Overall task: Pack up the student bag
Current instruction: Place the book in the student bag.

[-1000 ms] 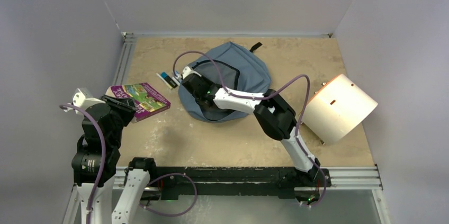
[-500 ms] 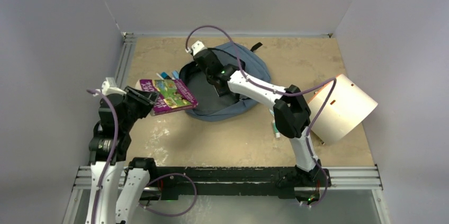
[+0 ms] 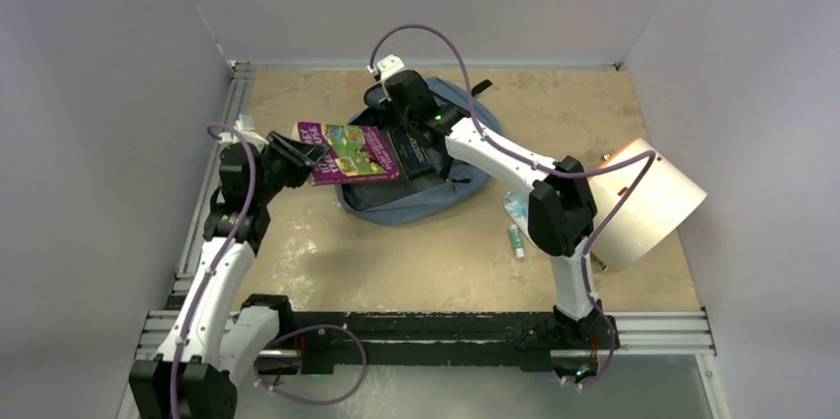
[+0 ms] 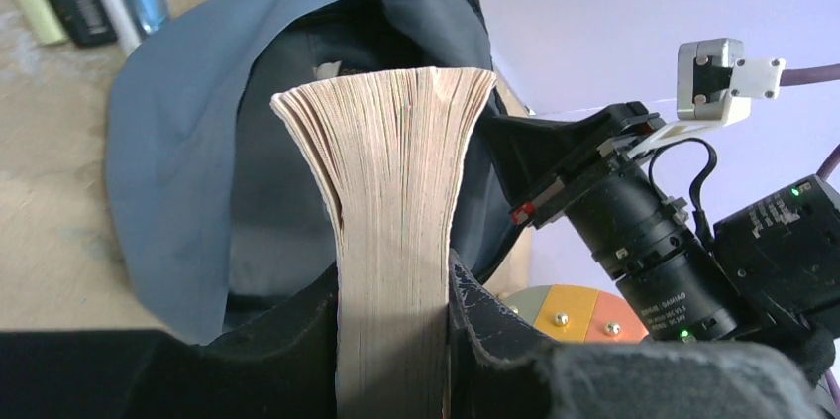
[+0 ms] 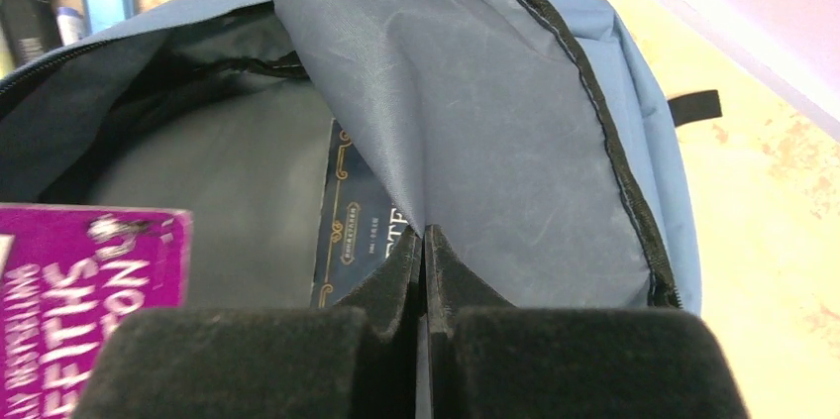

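Nearing student bag: L hand w/ book | R hand raised flap

High overview; wrist views close on backpack

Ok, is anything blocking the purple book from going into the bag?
Nothing visible. The right gripper holds up the flap of the student bag, so the mouth gapes in front of the purple book in the left gripper. A dark book already lies inside.
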